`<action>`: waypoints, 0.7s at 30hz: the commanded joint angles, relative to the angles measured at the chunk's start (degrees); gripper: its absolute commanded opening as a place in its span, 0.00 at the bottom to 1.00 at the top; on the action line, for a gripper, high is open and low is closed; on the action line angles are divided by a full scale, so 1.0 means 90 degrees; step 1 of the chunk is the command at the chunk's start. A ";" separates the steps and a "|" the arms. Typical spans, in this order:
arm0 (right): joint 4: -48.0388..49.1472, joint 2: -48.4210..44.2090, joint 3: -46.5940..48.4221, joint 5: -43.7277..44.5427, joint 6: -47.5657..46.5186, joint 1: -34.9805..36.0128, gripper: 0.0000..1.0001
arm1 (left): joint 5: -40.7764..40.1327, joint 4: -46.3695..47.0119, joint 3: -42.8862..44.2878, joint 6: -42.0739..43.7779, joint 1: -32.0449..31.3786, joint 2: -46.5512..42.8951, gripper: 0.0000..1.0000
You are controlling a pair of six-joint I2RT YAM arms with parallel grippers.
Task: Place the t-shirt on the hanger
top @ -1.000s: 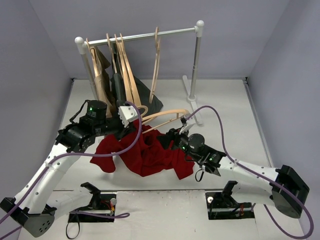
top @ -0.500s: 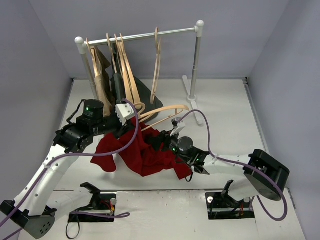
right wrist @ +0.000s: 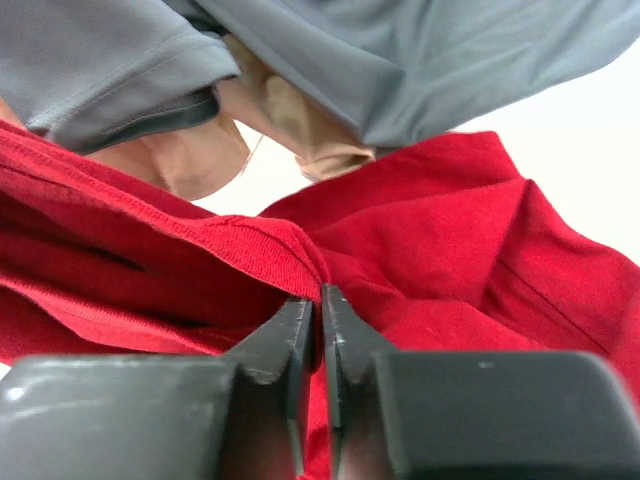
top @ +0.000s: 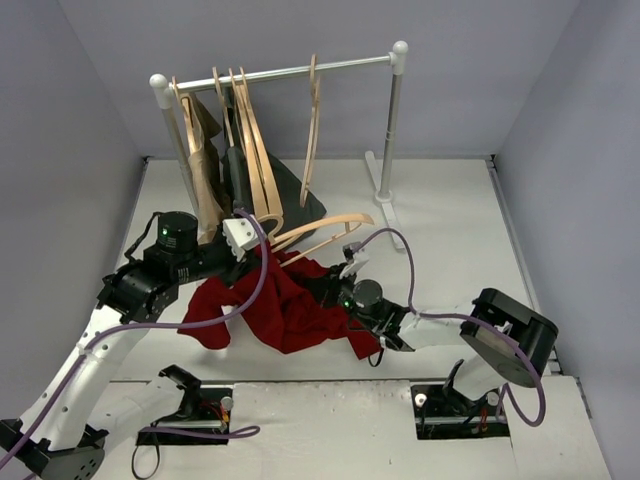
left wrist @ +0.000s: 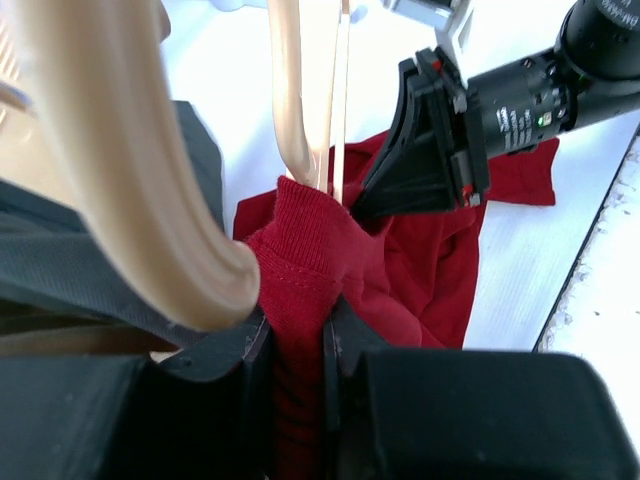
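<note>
The dark-red t-shirt (top: 290,312) lies bunched on the table between both arms. My left gripper (top: 262,260) is shut on its ribbed collar (left wrist: 300,230), with a fold of red cloth pinched between the jaws. The tan wooden hanger (top: 335,222) slants from the shirt toward the rack, and its thin arm (left wrist: 298,100) runs into the neck opening. My right gripper (top: 323,288) has its jaws shut on the collar's edge (right wrist: 290,255), just right of the hanger's arm. In the left wrist view the right gripper (left wrist: 378,205) points into the same opening.
A clothes rack (top: 392,120) stands at the back with several bare wooden hangers (top: 313,120). A beige garment (top: 205,170) and a dark green-grey garment (top: 292,195) hang at its left end, close behind the shirt. Grey cloth (right wrist: 400,60) fills the top of the right wrist view.
My right gripper has slid left to the collar and closed on it. The left arm has drawn back slightly to the left, still holding the collar.
</note>
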 commanded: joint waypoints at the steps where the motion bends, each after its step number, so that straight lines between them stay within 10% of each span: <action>1: 0.0382 -0.0588 -0.0119 0.0352 -0.0144 -0.0169 0.00 | -0.0119 0.0633 0.0040 -0.0069 0.0036 -0.0225 0.00; 21: -0.2853 -0.2996 0.0086 -0.0618 -0.0733 -0.2556 0.00 | 0.0269 0.0370 -0.0522 0.0344 0.0046 -0.0897 0.00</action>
